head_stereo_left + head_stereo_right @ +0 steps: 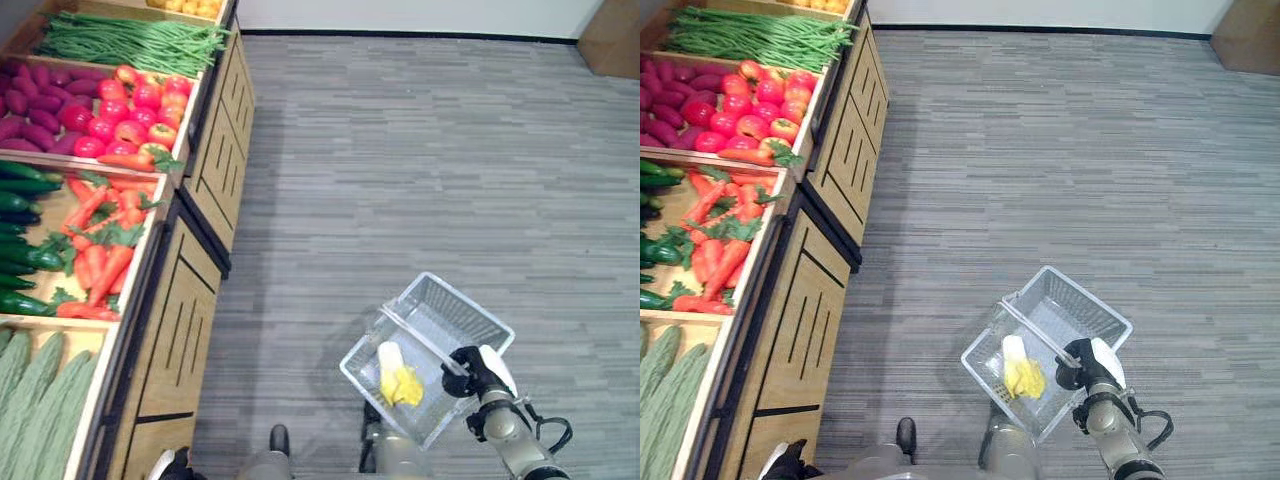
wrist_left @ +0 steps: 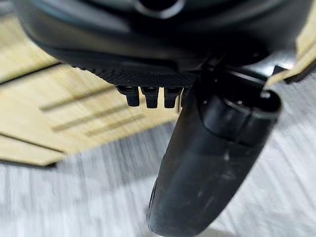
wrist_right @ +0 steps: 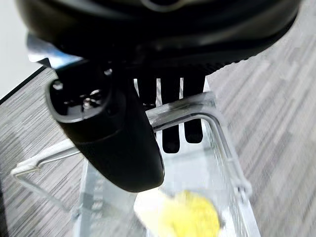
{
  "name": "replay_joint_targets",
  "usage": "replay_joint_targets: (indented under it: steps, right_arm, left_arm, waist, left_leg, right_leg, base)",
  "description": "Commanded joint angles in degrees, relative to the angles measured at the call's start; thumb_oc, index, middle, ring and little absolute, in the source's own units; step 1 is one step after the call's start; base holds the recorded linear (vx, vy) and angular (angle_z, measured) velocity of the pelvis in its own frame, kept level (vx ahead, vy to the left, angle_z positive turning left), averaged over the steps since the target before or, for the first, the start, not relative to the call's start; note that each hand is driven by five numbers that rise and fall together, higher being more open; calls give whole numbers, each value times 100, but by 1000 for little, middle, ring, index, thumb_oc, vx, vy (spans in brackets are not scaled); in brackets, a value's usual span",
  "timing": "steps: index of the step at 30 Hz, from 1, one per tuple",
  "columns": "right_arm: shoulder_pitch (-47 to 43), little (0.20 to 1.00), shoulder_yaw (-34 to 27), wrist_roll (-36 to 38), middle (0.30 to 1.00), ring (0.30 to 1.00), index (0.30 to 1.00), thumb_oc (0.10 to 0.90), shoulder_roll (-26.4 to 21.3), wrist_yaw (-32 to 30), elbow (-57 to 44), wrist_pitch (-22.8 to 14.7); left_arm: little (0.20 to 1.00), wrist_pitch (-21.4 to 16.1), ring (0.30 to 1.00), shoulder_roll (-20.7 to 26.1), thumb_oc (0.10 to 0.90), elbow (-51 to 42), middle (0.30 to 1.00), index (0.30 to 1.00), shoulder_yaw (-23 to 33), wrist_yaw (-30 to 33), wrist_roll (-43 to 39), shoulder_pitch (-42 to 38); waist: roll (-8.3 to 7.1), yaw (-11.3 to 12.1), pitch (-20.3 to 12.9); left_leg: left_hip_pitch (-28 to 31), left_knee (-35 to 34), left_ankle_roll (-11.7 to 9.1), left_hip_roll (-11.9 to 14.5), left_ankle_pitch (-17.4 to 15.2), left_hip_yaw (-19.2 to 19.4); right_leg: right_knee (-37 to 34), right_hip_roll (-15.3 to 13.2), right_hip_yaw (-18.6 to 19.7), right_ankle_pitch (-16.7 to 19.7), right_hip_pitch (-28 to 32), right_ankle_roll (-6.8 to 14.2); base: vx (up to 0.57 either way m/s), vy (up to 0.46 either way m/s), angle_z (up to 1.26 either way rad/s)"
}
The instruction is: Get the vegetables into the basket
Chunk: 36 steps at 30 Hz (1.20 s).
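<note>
The right hand is seen curled round the handle of a clear plastic basket, which hangs low over the grey floor at the robot's right. One yellow-and-white vegetable, probably a cabbage, lies in the basket's near end.

The left hand is seen close against the wooden front of the produce stand; its fingers are wide apart with nothing between them, so it is judged open and empty.

The remaining vegetables lie in the stand's compartments, to the robot's left and ahead: carrots in the middle bin, cucumbers beside them, tomatoes and green beans further on, pale green gourds nearest. The carrots' long axes run mostly along the stand's front edge.

The left hand is judged the nearer to the stand, and the free one. The basket is well apart from the bins, with open floor between; the bin's raised front lip must be cleared on any reach in.
</note>
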Motion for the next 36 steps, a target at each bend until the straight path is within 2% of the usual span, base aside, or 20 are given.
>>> replay_joint_targets:
  steps: [1, 4, 7, 10, 11, 12, 13, 14, 15, 17, 19, 22, 24, 26, 27, 29, 30, 31, 32, 36]
  right_arm:
    - [-183, 300, -299, 163, 300, 300, 300, 400, -495, -301, -615, -393]
    - [-84, 300, -350, 167, 300, 300, 300, 400, -596, -358, -574, -389]
    - [14, 300, -383, 192, 300, 300, 300, 400, -626, -368, -569, -382]
    - [18, 300, -395, 183, 300, 300, 300, 400, -625, -400, -553, -366]
    - [38, 300, -404, 176, 300, 300, 300, 400, -621, -435, -570, -360]
    - [32, 300, -391, 165, 300, 300, 300, 400, -608, -470, -551, -362]
    - [44, 300, -381, 154, 300, 300, 300, 400, -597, -498, -518, -349]
    - [46, 300, -379, 154, 300, 300, 300, 400, -597, -500, -517, -350]
    - [54, 300, -318, 140, 300, 300, 300, 400, -553, -542, -457, -357]
    - [96, 300, -271, 106, 300, 300, 300, 400, -534, -549, -465, -381]
    - [158, 300, -247, 28, 300, 300, 300, 400, -517, -476, -505, -360]
    - [157, 300, -231, -50, 300, 300, 300, 400, -451, -452, -444, -316]
    - [122, 300, -238, -61, 300, 300, 300, 400, -400, -441, -401, -301]
    - [2, 300, -175, -84, 300, 300, 300, 400, -330, -428, -412, -289]
    - [0, 300, -174, -84, 300, 300, 300, 400, -328, -428, -411, -289]
    - [-133, 300, -99, -82, 300, 300, 300, 400, -266, -436, -331, -257]
    - [-242, 300, -43, -97, 300, 300, 300, 400, -245, -453, -280, -245]
    - [-316, 300, -6, -83, 300, 300, 300, 400, -221, -431, -275, -241]
    - [-354, 300, 11, -83, 300, 300, 300, 400, -210, -428, -284, -241]
    - [-400, 300, 70, -118, 300, 300, 300, 400, -204, -385, -352, -232]
  left_arm:
    - [1000, -46, 1000, 258, 900, 51, 1000, 1000, 74, 188, -74, -300]
    - [1000, -38, 1000, 145, 900, -71, 1000, 1000, -44, 186, -110, -386]
    - [1000, -25, 1000, 87, 900, -125, 1000, 1000, -113, 204, -134, -429]
    - [1000, -1, 1000, 49, 900, -80, 1000, 1000, -169, 254, -125, -489]
    - [1000, 12, 1000, 31, 900, -90, 1000, 1000, -192, 300, -111, -495]
    - [1000, 14, 1000, 7, 900, -50, 1000, 1000, -172, 356, -123, -500]
    - [1000, 55, 1000, -9, 900, -27, 1000, 1000, -160, 407, -120, -501]
    - [1000, 56, 1000, -11, 900, -27, 1000, 1000, -161, 409, -120, -499]
    - [1000, 129, 1000, -20, 900, 86, 1000, 1000, -181, 517, 32, -512]
    - [1000, 168, 1000, -11, 900, 79, 1000, 1000, -197, 567, 133, -492]
    - [1000, 180, 1000, 4, 900, 60, 1000, 1000, -164, 532, 180, -431]
    - [1000, 185, 1000, 29, 900, 141, 1000, 1000, -195, 501, 294, -412]
    - [1000, 184, 1000, 60, 900, 140, 1000, 1000, -234, 480, 392, -398]
    - [1000, 164, 1000, 178, 900, 74, 1000, 1000, -282, 483, 424, -440]
    - [1000, 164, 1000, 181, 900, 74, 1000, 1000, -281, 482, 424, -440]
    - [1000, 180, 1000, 270, 900, 27, 1000, 1000, -269, 508, 401, -499]
    - [1000, 182, 1000, 300, 900, 5, 1000, 1000, -261, 514, 381, -515]
    - [1000, 190, 1000, 342, 900, 13, 1000, 1000, -234, 478, 370, -515]
    - [1000, 196, 1000, 359, 900, 18, 1000, 1000, -235, 470, 368, -529]
    - [1000, 228, 1000, 398, 900, 81, 1000, 1000, -225, 430, 405, -540]
  waist:
    - [-80, -43, -177]
    - [-27, -80, -96]
    - [-28, -65, -3]
    - [-73, -35, 53]
    - [-126, -6, 48]
    - [-134, 33, 40]
    - [-109, 81, 30]
    - [-115, 86, 33]
    - [-76, 143, 16]
    - [-83, 200, -20]
    - [-105, 218, -79]
    - [-155, 239, -166]
    - [-219, 243, -217]
    - [-369, 250, -207]
    - [-373, 255, -207]
    - [-446, 281, -188]
    - [-446, 297, -165]
    - [-385, 289, -124]
    - [-363, 273, -93]
    - [-320, 210, 13]
  left_leg:
    - [77, 527, -270, 99, -121, -260]
    - [-239, 1203, -421, 233, 273, -246]
    - [-568, 1679, -439, 237, 538, -294]
    - [-910, 1512, -379, 96, 417, -291]
    - [-1163, 1191, -317, 34, 230, -219]
    - [-1333, 884, -309, 49, 284, -192]
    - [-1517, 645, -325, 115, 488, -213]
    - [-1486, 606, -328, 111, 503, -203]
    - [-1655, 378, -384, 195, 827, -200]
    - [-1702, 175, -419, 237, 1021, -152]
    - [-1604, 187, -376, 219, 913, 12]
    - [-1512, 184, -285, 110, 825, 149]
    - [-1462, 276, -183, 10, 656, 253]
    - [-1470, 572, 24, -196, 308, 396]
    - [-1473, 580, 27, -198, 301, 403]
    - [-1465, 616, 150, -343, 147, 464]
    - [-1433, 592, 227, -415, 101, 495]
    - [-1323, 500, 328, -477, 58, 474]
    - [-1246, 468, 362, -502, 40, 486]
    - [-985, 391, 433, -559, -57, 506]
  right_leg:
    - [986, -265, 274, -582, -388, 483]
    - [992, -116, 220, -803, -255, 268]
    - [939, -48, 143, -954, -31, 135]
    - [840, -97, 126, -987, 103, 182]
    - [746, -156, 139, -1030, 199, 238]
    - [715, -167, 168, -1067, 275, 267]
    - [697, -137, 204, -1115, 371, 277]
    - [699, -142, 210, -1124, 380, 277]
    - [695, -85, 289, -1228, 550, 264]
    - [673, -80, 394, -1305, 733, 284]
    - [677, -130, 462, -1382, 878, 338]
    - [697, -271, 508, -1347, 950, 431]
    - [780, -414, 594, -1299, 926, 534]
    - [950, -621, 814, -1038, 788, 686]
    - [950, -626, 822, -1037, 785, 690]
    - [1059, -744, 870, -736, 659, 804]
    - [1245, -814, 847, -525, 536, 864]
    - [1825, -777, 894, -456, 338, 817]
    - [2058, -754, 894, -415, 220, 797]
    - [2432, -686, 759, -321, -99, 707]
  base:
    - [112, -217, 1]
    - [109, -250, 11]
    - [86, -133, 21]
    - [101, -46, 16]
    - [176, 25, 9]
    - [250, 61, 12]
    - [153, 59, 11]
    - [225, 98, 7]
    - [251, 104, -15]
    - [260, 116, -31]
    - [262, 186, -39]
    - [221, 188, -30]
    - [186, 235, -23]
    - [217, 335, -24]
    - [142, 262, -17]
    - [111, 241, -10]
    - [139, 350, -19]
    - [119, 332, -15]
    - [109, 284, -14]
    - [74, 109, 0]
